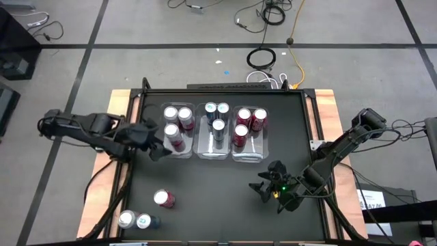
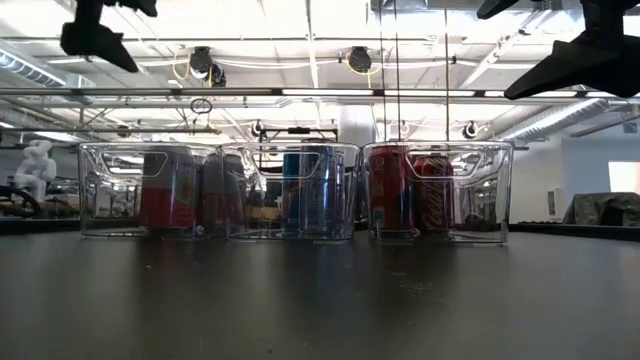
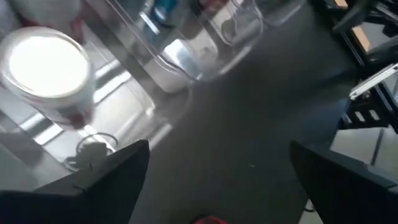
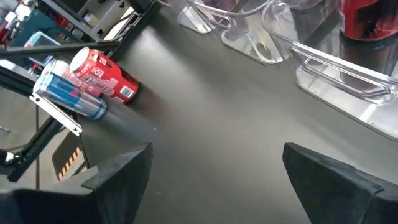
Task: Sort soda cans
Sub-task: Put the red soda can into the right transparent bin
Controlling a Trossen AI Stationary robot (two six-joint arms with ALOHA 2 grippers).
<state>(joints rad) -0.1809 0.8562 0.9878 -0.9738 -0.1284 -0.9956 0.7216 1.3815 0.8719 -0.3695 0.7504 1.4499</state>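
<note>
Sorting looked mostly done from the high view: three clear bins stood side by side at the table's far middle. The left bin (image 1: pixel 179 127) held three or four cans with pinkish-red bodies, the middle bin (image 1: pixel 217 130) three silver-blue ones, and the right bin (image 1: pixel 248 131) three red ones. Three soda cans remained loose near the front left corner — a red can (image 1: pixel 163 199) standing alone, and a silver-topped can (image 1: pixel 126 219) touching a teal-marked can (image 1: pixel 145 221) at the table's edge. The left gripper (image 1: pixel 158 149) hung just beside the left bin's near corner, and the right gripper (image 1: pixel 266 188) waited over bare tabletop to the right front, well apart from the loose cans.

In the low view the three bins showed level across the table with their cans upright inside; both grippers were only dark shapes at the top edge, clear of everything.

The left wrist view showed that gripper's fingers (image 3: pixel 102 186) spread wide with nothing between them, a silver can top inside the bin wall close by.

The right wrist view showed its fingers (image 4: pixel 118 177) parted just as widely and empty — far across the table lay the red can and a silver-blue one.

By my judgement roughly three quarters was finished, with three cans left to place
</note>
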